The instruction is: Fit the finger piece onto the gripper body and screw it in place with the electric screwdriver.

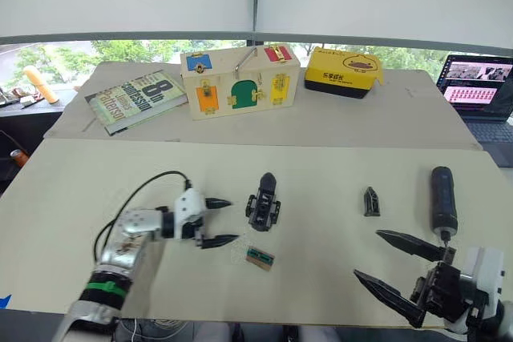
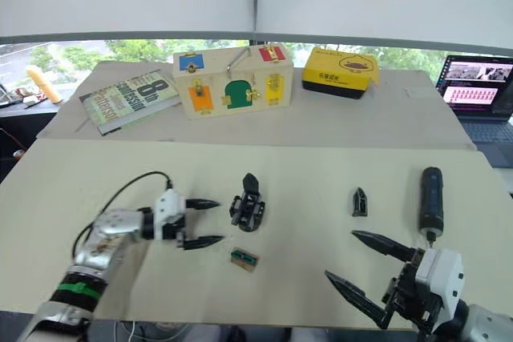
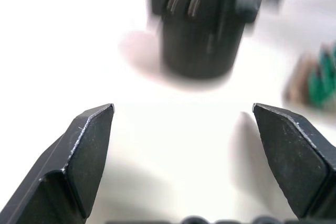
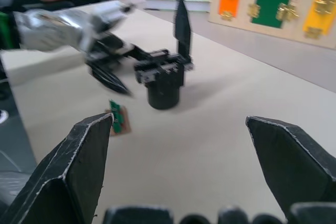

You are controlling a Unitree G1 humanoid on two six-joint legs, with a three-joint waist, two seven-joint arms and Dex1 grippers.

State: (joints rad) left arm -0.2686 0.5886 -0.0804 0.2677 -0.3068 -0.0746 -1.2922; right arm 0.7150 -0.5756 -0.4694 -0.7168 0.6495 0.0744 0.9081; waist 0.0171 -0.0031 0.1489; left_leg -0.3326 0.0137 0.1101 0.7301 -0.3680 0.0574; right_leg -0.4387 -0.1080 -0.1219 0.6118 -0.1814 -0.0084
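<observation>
The opening step is judged to be in hand: the spread left gripper (image 1: pixel 216 222) is held just beside the body (image 1: pixel 263 203) on the tabletop (image 1: pixel 321 278), while the finger piece (image 1: pixel 371 202) and screwdriver (image 1: pixel 443 200) lie untouched near the spread, empty right gripper (image 1: pixel 389 265), so the body must still be grasped.

- The book (image 1: pixel 135 100), lying in the upper left of the frame on the worktop, carried a large dark "8" on its light cover; beside it ran lettering that seemed to read "CONFESSION", though this could not be made out with certainty.
- The yellow box (image 1: pixel 343 71), at the upper middle-right of the frame, bore a short line of dark print and a dark oval emblem on its lid; both were too small to read.
- The laptop screen (image 1: pixel 478 83), at the upper right edge, showed rows of content, none of it legible.
</observation>
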